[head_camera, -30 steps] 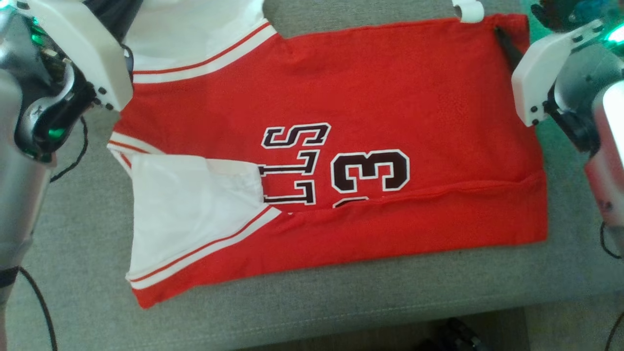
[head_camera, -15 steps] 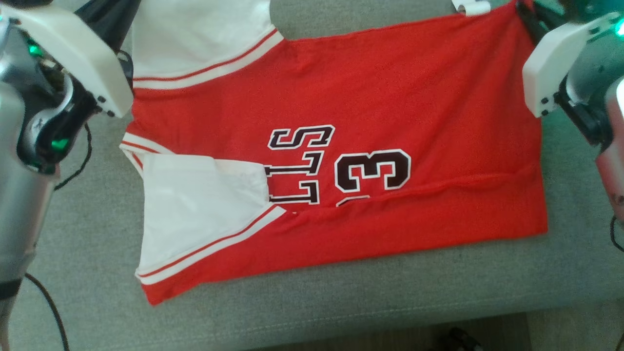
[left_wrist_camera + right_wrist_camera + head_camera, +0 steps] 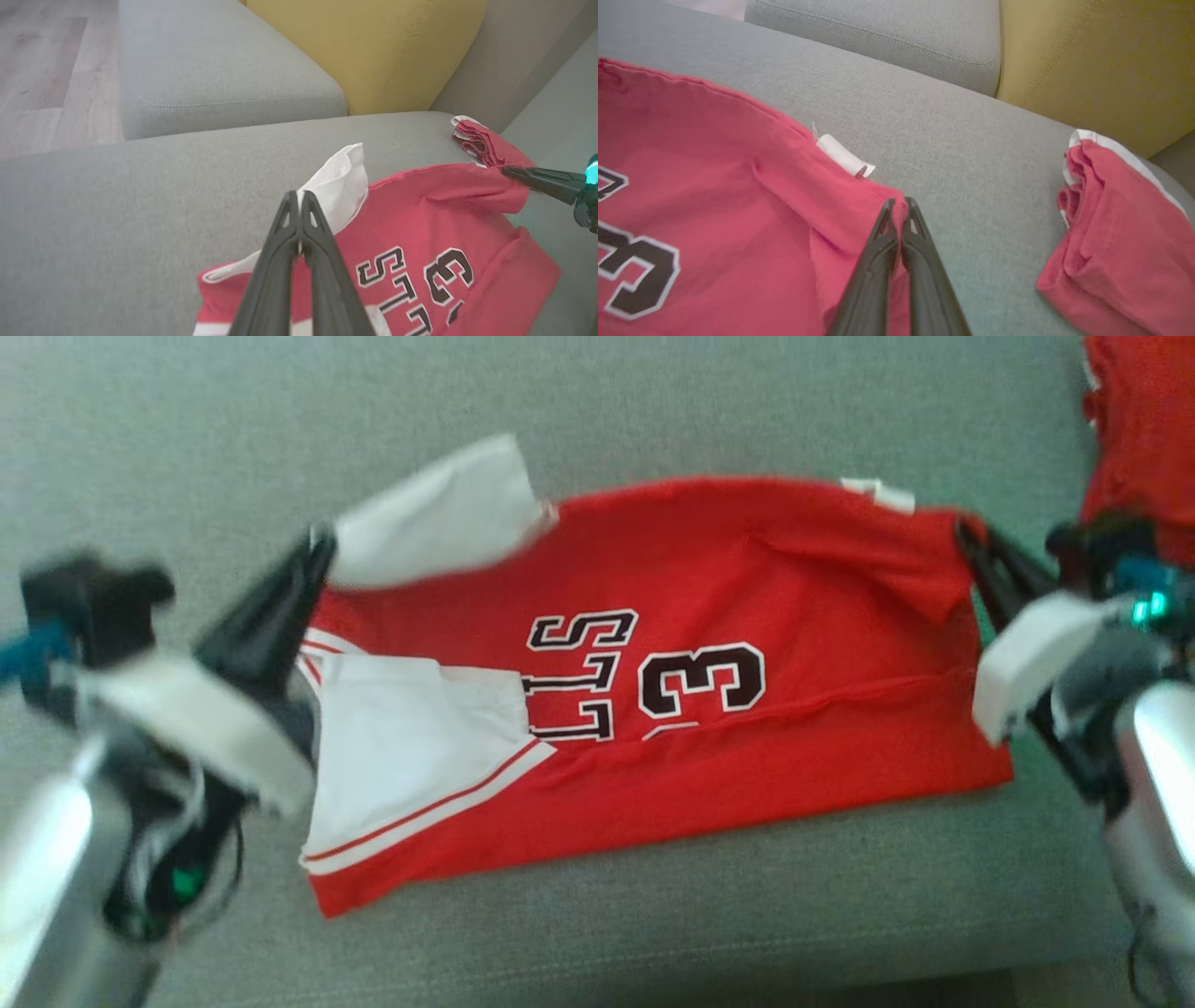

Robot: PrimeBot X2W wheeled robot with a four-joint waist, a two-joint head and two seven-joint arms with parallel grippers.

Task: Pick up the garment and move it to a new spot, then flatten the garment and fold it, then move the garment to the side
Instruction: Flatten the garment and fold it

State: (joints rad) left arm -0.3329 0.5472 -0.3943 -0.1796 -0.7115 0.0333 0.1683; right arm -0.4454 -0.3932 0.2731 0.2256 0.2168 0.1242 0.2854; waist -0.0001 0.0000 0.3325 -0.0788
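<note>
Snapping shut, right gripper [image 3: 898,205] now pinches the far hem corner of the red jersey [image 3: 747,569]; left gripper [image 3: 299,200] stays clamped on its white corner. Far edge lifts between them off the sofa cushion [image 3: 653,411], so the fold is likely starting.

The red garment [image 3: 709,551] lies spread across the grey sofa cushion [image 3: 653,401], black number and letters face up, its near edge folded over. The left gripper [image 3: 322,537] pinches the far left corner, at the white sleeve [image 3: 439,518]. The right gripper [image 3: 962,527] is clamped on the far right corner, near a white tag [image 3: 878,493]. A second red garment [image 3: 1139,439] lies at the far right, apart from the first. Both arms are blurred
</note>
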